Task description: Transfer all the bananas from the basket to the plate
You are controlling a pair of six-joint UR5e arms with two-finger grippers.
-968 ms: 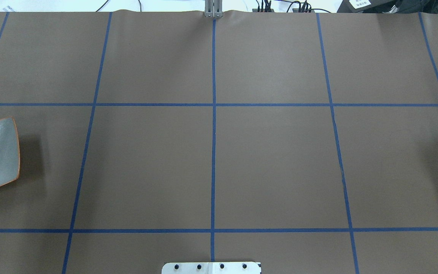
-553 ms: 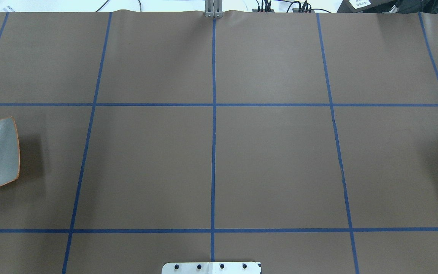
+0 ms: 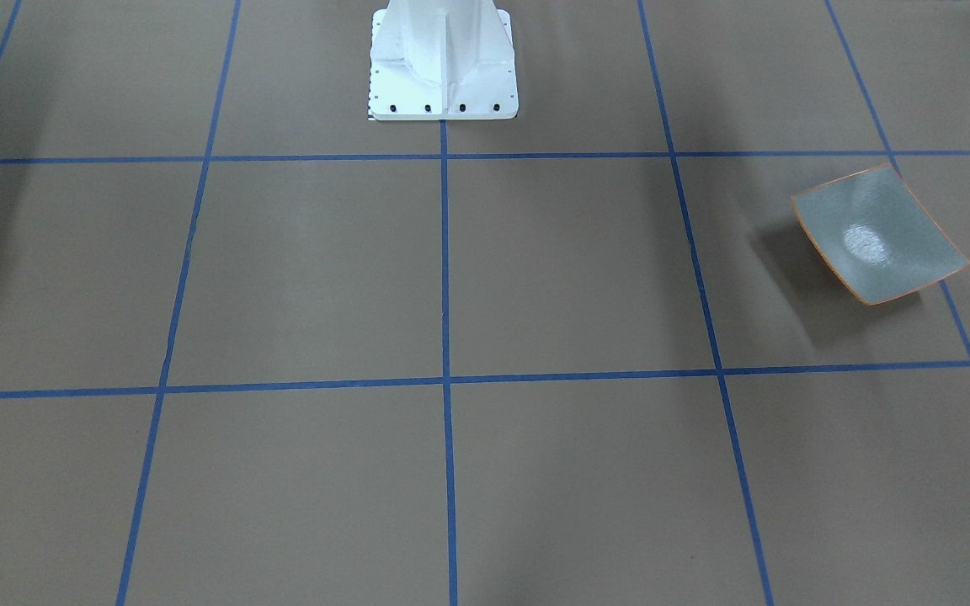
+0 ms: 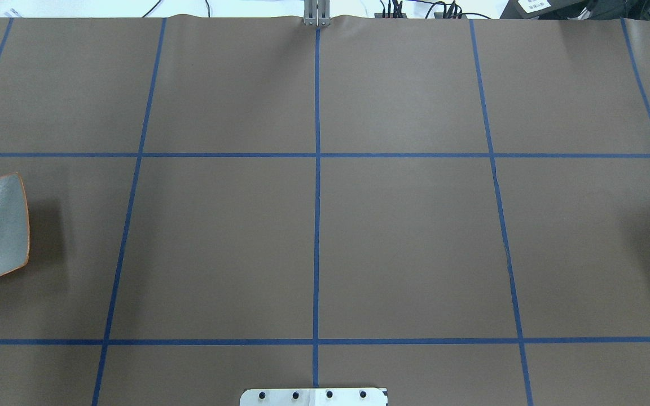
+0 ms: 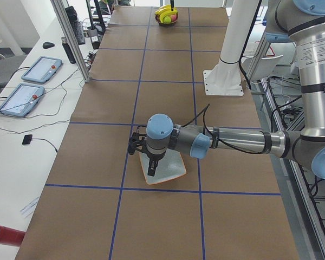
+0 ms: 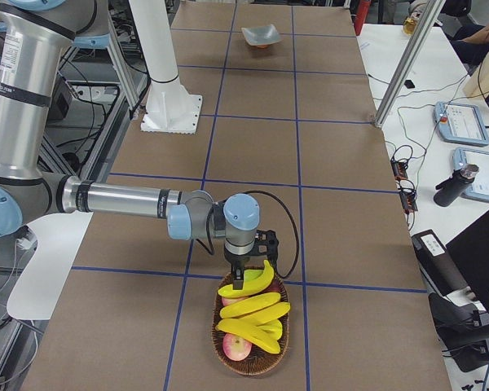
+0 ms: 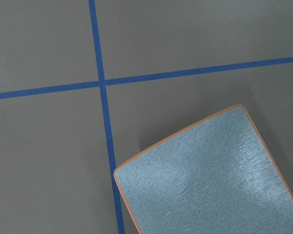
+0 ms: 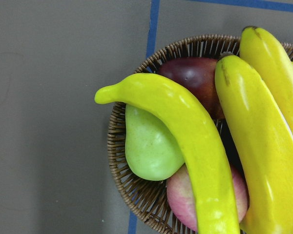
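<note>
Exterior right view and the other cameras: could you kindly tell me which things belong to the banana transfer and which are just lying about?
Belong to the job: bananas, wicker basket, plate.

Just lying about: green pear, dark red fruit and pink apple in the basket; black bottle and tablets on the side desks.

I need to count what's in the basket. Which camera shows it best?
Exterior right: the whole basket shows, near. The right wrist view crops it; exterior left shows it tiny and far; the others miss it.
</note>
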